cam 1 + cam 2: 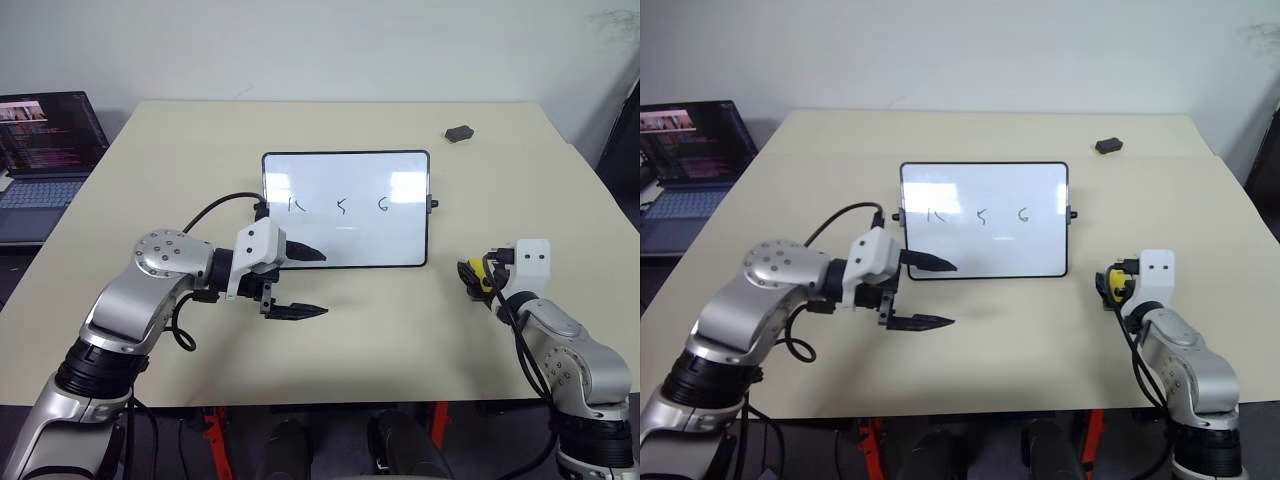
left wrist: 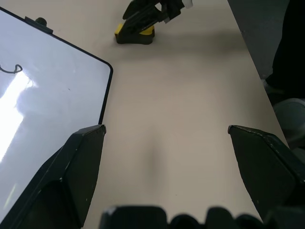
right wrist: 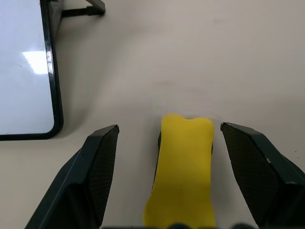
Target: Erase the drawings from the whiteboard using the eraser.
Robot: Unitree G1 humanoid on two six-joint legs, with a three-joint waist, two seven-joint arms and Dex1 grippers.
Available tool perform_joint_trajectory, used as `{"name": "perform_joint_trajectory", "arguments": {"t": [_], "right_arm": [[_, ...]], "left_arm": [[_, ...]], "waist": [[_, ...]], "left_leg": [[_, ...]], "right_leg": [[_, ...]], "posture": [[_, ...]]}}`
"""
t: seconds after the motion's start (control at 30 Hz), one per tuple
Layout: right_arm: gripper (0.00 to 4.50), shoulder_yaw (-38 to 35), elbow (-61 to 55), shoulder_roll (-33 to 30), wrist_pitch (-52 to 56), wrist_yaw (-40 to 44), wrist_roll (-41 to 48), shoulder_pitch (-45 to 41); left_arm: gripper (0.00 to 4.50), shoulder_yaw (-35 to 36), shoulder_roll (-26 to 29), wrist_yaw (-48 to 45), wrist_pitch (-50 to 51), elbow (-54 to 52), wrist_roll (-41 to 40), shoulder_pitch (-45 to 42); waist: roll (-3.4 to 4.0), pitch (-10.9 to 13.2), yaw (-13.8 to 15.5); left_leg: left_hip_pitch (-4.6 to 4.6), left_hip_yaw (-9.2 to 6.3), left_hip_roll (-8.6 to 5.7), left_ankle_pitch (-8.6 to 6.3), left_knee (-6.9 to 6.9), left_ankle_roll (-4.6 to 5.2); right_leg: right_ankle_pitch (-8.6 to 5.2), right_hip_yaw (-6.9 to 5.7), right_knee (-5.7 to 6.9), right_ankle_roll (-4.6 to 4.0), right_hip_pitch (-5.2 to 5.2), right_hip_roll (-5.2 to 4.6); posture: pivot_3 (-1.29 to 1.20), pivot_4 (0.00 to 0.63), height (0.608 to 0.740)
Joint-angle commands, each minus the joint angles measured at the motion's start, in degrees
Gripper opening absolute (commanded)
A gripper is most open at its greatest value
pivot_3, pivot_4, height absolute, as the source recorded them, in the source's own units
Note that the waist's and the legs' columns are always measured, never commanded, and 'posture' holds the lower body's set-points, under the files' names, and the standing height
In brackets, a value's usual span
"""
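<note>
A whiteboard [image 1: 345,210] is propped up mid-table, its three drawings [image 1: 341,206] unerased. The left gripper [image 1: 306,283] is held spread wide and empty over the board's near left corner. The yellow eraser [image 3: 183,167] is seen on bare tabletop right of the board, between the parted fingers of the right gripper [image 3: 183,157], not clamped. Its near end is cut off. A dark lump [image 1: 459,133] sits far right.

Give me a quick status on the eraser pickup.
Right gripper jaws open, straddling the eraser, not gripped. Left gripper open at the whiteboard corner. Drawings untouched. Nothing in the way.
</note>
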Motion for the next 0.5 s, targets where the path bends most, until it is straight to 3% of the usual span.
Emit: {"name": "perform_joint_trajectory", "arguments": {"t": [0.03, 0.5], "right_arm": [[3.72, -0.6, 0.2, 0.5, -2.2, 0.4, -1.6, -1.4], [3.72, -2.1, 4.4, 1.6, -4.4, 1.8, -4.1, -2.1]], "left_arm": [[4.50, 0.1, -0.3, -0.5, -0.3, -0.8, -0.1, -1.4], [4.50, 0.5, -0.1, -0.9, -0.5, -0.9, 0.0, -0.6]], "waist": [[0.00, 0.0, 0.0], [0.00, 0.0, 0.0]], "left_leg": [[0.01, 0.00, 0.00, 0.00, 0.00, 0.00], [0.02, 0.00, 0.00, 0.00, 0.01, 0.00]], "right_leg": [[0.00, 0.00, 0.00, 0.00, 0.00, 0.00], [0.00, 0.00, 0.05, 0.00, 0.00, 0.00]], "posture": [[0.00, 0.150, 0.740], [0.00, 0.150, 0.740]]}}
